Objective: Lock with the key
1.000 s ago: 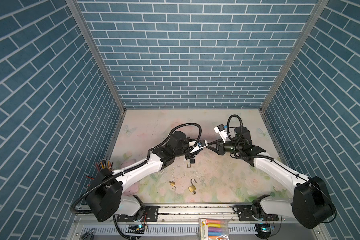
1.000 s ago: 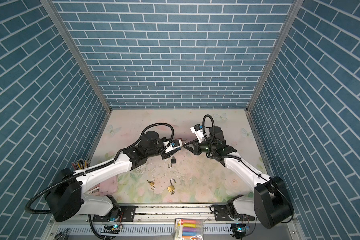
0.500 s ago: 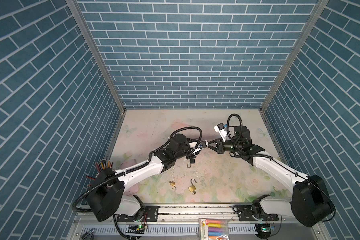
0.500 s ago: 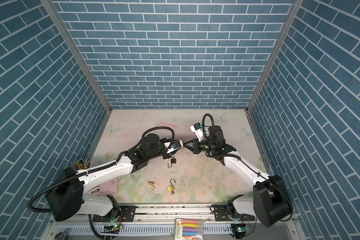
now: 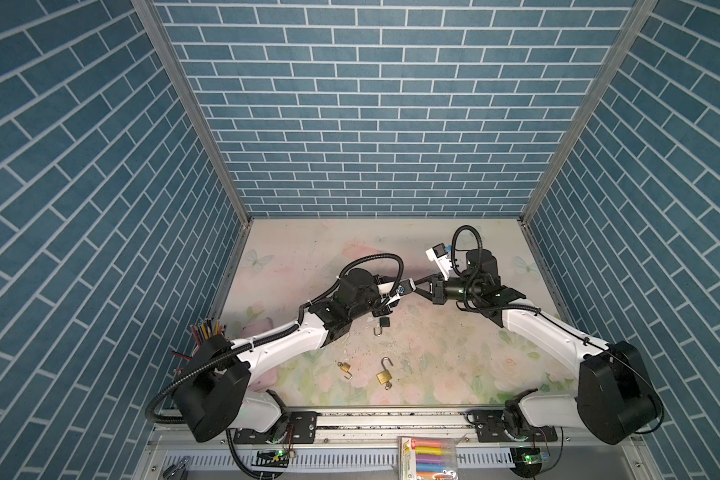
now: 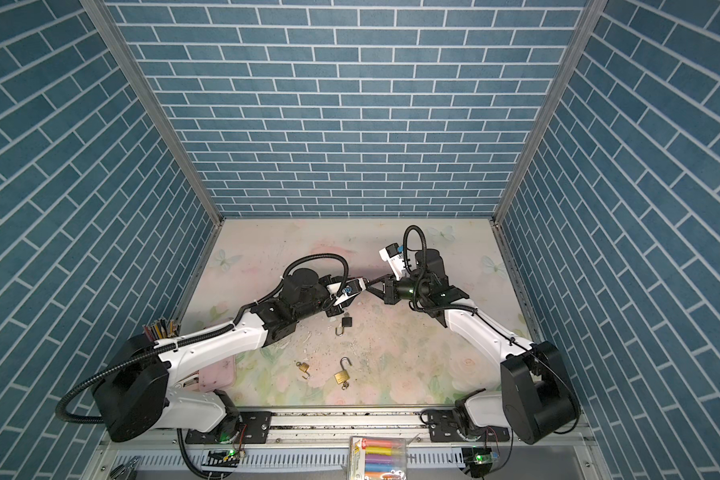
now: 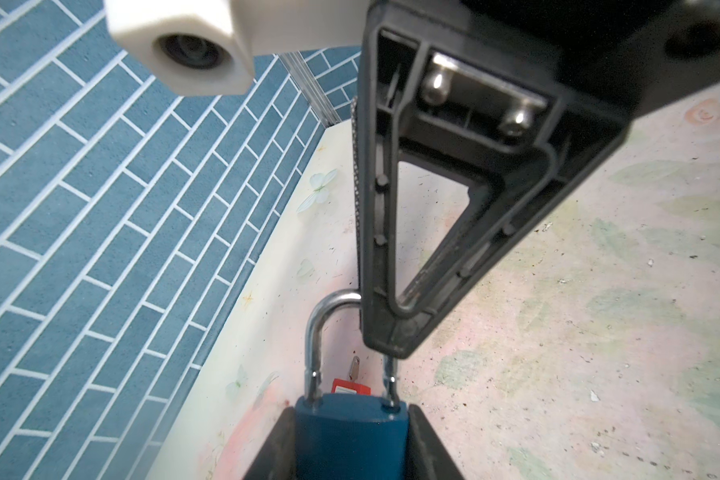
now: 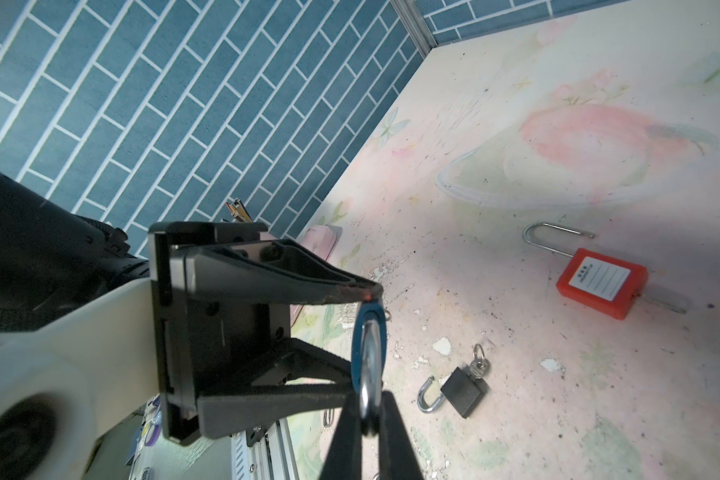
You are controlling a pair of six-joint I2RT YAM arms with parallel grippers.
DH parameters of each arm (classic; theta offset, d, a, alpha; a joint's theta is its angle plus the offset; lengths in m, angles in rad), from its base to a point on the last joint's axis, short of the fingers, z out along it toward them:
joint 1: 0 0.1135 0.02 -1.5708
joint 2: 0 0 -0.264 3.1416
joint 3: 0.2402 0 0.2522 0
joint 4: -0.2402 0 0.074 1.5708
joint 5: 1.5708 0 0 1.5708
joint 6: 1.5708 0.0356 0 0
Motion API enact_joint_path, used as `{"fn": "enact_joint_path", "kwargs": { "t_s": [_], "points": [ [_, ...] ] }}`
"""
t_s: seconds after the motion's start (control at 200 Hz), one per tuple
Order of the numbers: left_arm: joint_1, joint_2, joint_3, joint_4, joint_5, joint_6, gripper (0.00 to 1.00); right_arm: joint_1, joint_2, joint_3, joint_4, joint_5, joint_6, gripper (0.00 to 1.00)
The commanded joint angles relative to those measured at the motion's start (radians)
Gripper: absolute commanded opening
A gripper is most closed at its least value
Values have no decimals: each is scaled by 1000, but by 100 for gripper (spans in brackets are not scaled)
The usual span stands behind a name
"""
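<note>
While doubly gripped: blue padlock (image 7: 348, 430).
Body clamped in left gripper (image 8: 362, 338); shackle (image 7: 314, 332) just beyond, pinched by right gripper (image 8: 368, 405).

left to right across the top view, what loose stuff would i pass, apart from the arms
pencils → pink case → small brass padlock → bigger brass padlock → marker pack

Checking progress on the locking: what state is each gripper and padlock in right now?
blue padlock: held off the table; latched or not, cannot tell.
left gripper: shut on the blue padlock's body.
right gripper: shut on its shackle.
red padlock: on the table, shackle open, key in.
black padlock: on the table, shackle open, key in.
smaller brass padlock: shackle open.
larger brass padlock: shackle open.
</note>
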Motion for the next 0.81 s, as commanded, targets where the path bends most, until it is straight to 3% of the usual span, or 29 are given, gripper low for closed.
{"fn": "enact_joint_path", "kwargs": {
  "t_s": [0.0, 0.27, 0.585, 0.8],
  "points": [
    [-14, -1, 41, 139, 17, -15, 4, 29, 29, 15, 0, -39, 18, 0],
    [-14, -7, 71, 161, 19, -20, 4, 38, 67, 9, -4, -39, 12, 0],
    [-38, 11, 61, 246, -100, 29, 4, 38, 88, 22, -6, -64, 43, 0],
    [-40, 17, 61, 297, -102, 21, 4, 41, 107, 10, 9, -62, 58, 0]
  ]
}}
